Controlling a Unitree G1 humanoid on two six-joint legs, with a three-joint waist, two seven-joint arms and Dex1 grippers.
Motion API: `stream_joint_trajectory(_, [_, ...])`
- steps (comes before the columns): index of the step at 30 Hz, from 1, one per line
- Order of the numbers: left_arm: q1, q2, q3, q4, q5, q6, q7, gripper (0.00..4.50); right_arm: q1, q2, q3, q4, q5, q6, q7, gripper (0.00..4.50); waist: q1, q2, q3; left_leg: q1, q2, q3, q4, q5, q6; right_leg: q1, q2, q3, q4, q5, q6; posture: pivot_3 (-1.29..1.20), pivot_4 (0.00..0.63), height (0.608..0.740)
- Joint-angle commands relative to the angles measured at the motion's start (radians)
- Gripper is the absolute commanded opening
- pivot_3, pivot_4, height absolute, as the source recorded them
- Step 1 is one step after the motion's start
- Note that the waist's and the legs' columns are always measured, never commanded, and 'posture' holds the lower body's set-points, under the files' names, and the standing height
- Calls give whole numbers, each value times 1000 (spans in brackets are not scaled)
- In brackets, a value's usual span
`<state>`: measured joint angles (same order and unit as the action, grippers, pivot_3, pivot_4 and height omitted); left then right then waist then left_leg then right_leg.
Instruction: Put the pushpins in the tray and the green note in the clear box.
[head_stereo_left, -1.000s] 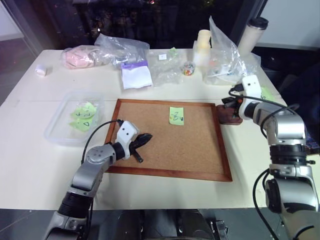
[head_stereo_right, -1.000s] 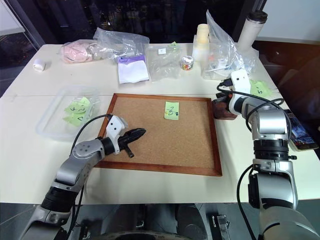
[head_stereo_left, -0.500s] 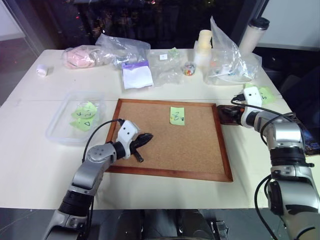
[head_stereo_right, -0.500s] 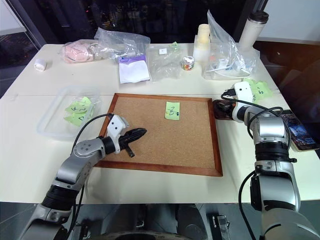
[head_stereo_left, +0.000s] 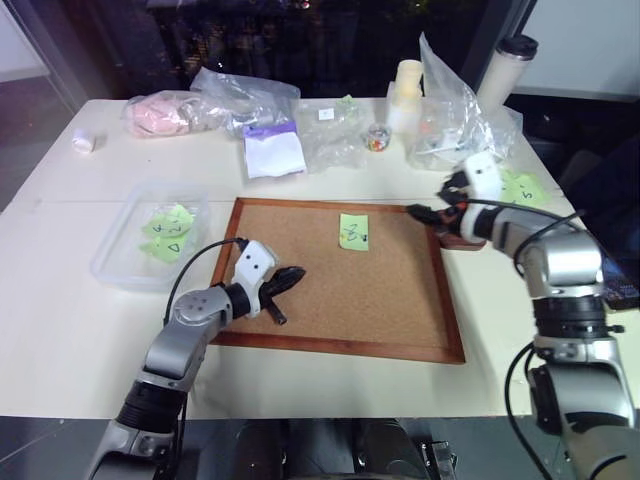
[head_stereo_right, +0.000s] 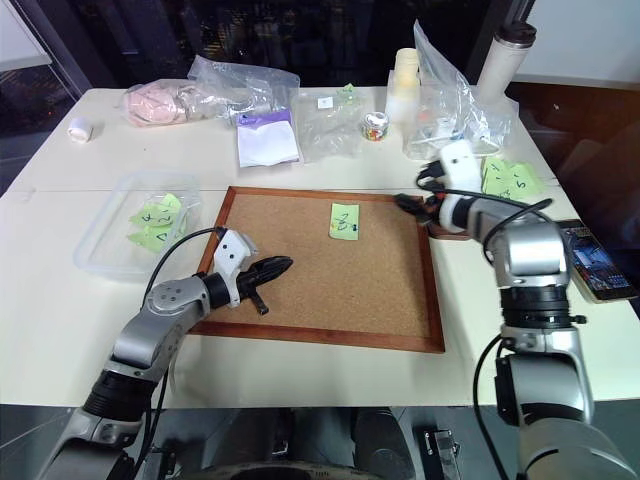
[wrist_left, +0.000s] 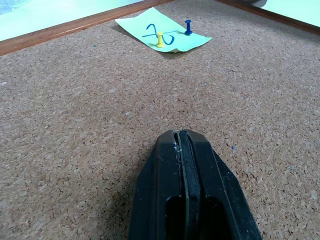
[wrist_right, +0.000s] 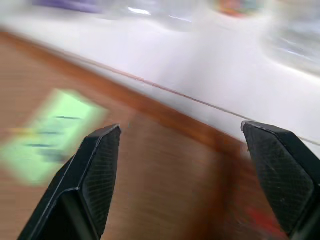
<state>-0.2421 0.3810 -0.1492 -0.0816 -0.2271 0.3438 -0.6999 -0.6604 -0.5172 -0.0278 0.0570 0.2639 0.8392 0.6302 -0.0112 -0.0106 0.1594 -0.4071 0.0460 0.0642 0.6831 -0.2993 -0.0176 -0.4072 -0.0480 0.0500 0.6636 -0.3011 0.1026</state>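
Right gripper (head_stereo_left: 425, 213) moved off tray (head_stereo_left: 462, 238) toward corkboard (head_stereo_left: 330, 300), jaws now wide apart, empty; likely pin dropped, next pin targeted. Green note (wrist_left: 162, 36) pinned on board by yellow and blue pushpins (wrist_left: 160, 39). Left gripper (wrist_left: 181, 145) shut over cork. Clear box (head_stereo_left: 115, 262) at white table's left; dark windows behind.

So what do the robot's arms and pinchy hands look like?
Both arms are shiny silver-grey metal with round joints and thin black cables looping alongside. Each wrist carries a small white block. The left gripper and right gripper each have two black fingers with finely textured inner pads.
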Motion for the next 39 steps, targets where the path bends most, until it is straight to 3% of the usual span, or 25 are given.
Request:
stream_joint_trajectory(1, [7, 1, -16, 10, 11, 11, -4, 0, 18, 5, 36, -54, -5, 0, -6, 2613, 2, 0, 0, 0, 0, 0, 0, 0, 0, 0, 0, 0, 0, 0, 0, 0, 150, 740])
stream_joint_trajectory(2, [6, 1, -16, 8, 11, 13, -3, 0, 20, 12, 47, -52, -9, -1, -11, 2123, 1, 0, 0, 0, 0, 0, 0, 0, 0, 0, -1, 0, -1, 0, 0, 0, 150, 740])
stream_joint_trajectory(27, [32, 6, -13, -31, 7, 28, 12, 0, 27, 110, 133, 97, -39, -113, -4, 2123, -4, 0, 0, 0, -1, 0, 0, 0, 0, -1, 1, 0, -1, 0, 0, 0, 150, 740])
stream_joint_trajectory(30, [33, 5, -13, -29, 8, 28, 13, 0, 25, 110, 137, 103, -45, -123, -1, 1294, -4, 0, 0, 0, -1, 0, 0, 0, 0, -1, 1, 0, 0, 0, 0, 0, 150, 740])
stream_joint_trajectory(32, [34, 5, -13, -27, 9, 27, 13, 0, 24, 108, 133, 98, -46, -120, 0, 289, -5, 0, 0, 0, -1, 0, 0, 0, 0, -1, 1, 0, 0, 0, 0, 0, 150, 740])
stream_joint_trajectory(33, [36, 4, -13, -27, 9, 27, 14, 0, 27, 104, 130, 89, -45, -115, 2, 20, -5, 0, 0, 0, 0, 0, 0, 0, 0, -1, 1, 0, 0, 0, 0, 0, 150, 740])
stream_joint_trajectory(39, [42, 3, -16, -23, 12, 27, 17, 0, 39, 75, 116, 43, -44, -95, 5, 20, -3, 0, 0, 0, 0, 0, 0, 0, 0, 0, 1, 0, 0, 0, 0, 0, 150, 740])
